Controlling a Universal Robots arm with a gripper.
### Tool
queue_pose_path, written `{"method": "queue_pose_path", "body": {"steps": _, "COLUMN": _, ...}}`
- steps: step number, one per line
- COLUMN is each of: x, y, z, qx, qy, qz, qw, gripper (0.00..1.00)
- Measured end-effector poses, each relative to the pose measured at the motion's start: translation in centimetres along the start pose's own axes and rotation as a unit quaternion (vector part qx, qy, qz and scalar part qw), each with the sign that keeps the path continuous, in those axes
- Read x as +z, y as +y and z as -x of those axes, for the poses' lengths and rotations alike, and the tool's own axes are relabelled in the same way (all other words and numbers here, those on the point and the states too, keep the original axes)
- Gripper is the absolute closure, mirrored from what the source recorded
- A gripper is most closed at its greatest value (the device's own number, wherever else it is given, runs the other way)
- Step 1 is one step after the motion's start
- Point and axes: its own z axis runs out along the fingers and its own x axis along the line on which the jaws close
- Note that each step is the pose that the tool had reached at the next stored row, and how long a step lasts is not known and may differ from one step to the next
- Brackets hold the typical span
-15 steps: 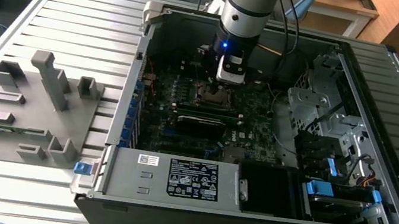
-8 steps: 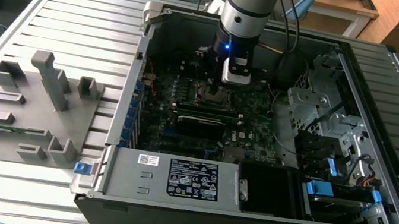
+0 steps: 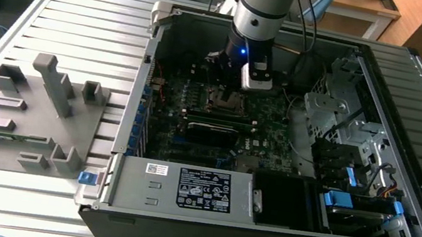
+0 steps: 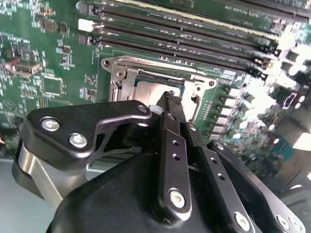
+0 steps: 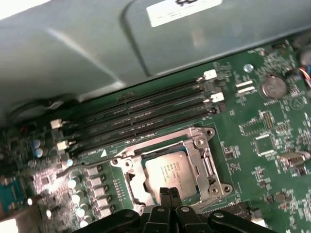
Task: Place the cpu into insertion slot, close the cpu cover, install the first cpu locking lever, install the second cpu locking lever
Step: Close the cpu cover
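One robot arm reaches down into an open computer case that lies flat on a slatted metal table. The arm enters at the upper middle of the exterior view.

Its gripper hangs over the green motherboard. It is pinched narrow: in the first wrist view the two black fingertips press side by side with nothing visible between them.

The cpu, dull silver-grey, sits inside the insertion slot. The cpu cover lies flat around it, and the chip's top shows through the cover's square window. The gripper's tip hovers at one edge of the chip. Whether it touches the metal cannot be told.

In the second wrist view the same tip stands in front of the cpu. Four long black memory slots run just beyond the socket.

Elsewhere in the case:
- A labelled grey power-supply box fills the lower part of the frame.
- A metal drive cage and blue-tabbed bays line the exterior view's right.
- Black cables trail behind the arm.

At the exterior view's left, outside the case, a grey fixture tray with upright posts and small pockets rests on the table.
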Motion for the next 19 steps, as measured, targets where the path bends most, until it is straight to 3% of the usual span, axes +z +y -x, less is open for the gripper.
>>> {"method": "queue_pose_path", "body": {"steps": 3, "x": 0.05, "y": 0.0, "z": 0.0, "qx": -0.027, "qy": 0.0, "qz": -0.0011, "qw": 0.99963, "gripper": 0.89}}
{"method": "queue_pose_path", "body": {"steps": 6, "x": 0.09, "y": 0.0, "z": 0.0, "qx": -0.053, "qy": 0.0, "qz": -0.0021, "qw": 0.99858, "gripper": 0.89}}
{"method": "queue_pose_path", "body": {"steps": 10, "x": 0.13, "y": 0.0, "z": 0.01, "qx": -0.089, "qy": 0.0, "qz": -0.0035, "qw": 0.99601, "gripper": 0.89}}
{"method": "queue_pose_path", "body": {"steps": 15, "x": 0.18, "y": -0.01, "z": 0.0, "qx": -0.128, "qy": -0.0006, "qz": -0.0049, "qw": 0.99179, "gripper": 0.89}}
{"method": "queue_pose_path", "body": {"steps": 17, "x": 0.2, "y": -0.01, "z": 0.0, "qx": -0.134, "qy": -0.0027, "qz": -0.0048, "qw": 0.99099, "gripper": 0.89}}
{"method": "queue_pose_path", "body": {"steps": 19, "x": 0.25, "y": -0.03, "z": -0.09, "qx": -0.136, "qy": -0.0083, "qz": -0.0039, "qw": 0.99068, "gripper": 0.89}}
